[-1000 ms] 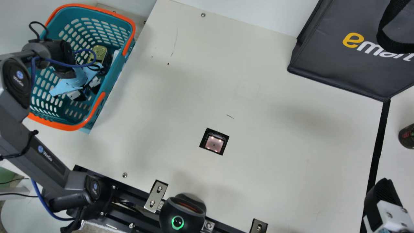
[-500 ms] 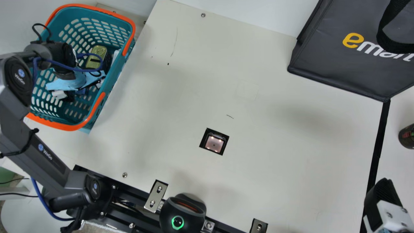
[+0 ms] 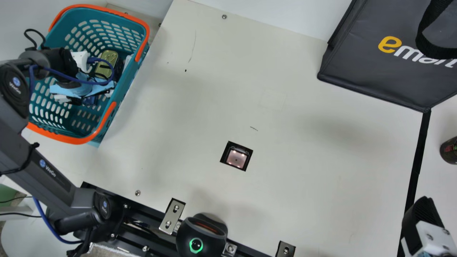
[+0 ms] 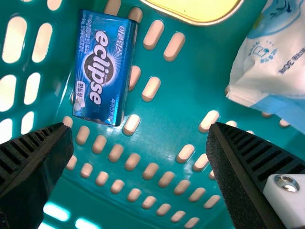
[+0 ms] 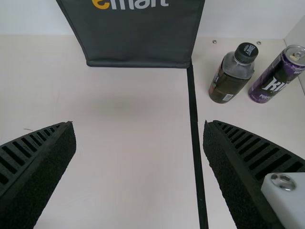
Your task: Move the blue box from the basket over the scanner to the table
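Blue box (image 4: 102, 67), white lettering, in basket (image 3: 144, 39) | left pincer (image 3: 90, 95) wide open, empty | right pincer (image 3: 421, 219) likewise

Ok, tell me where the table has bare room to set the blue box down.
Bare table lies between the basket and the scanner, and another patch between the scanner, the gray bag and the black strip. Crowded: inside the basket, where the blue box lies near other packs; and past the strip, around the bottle and can.
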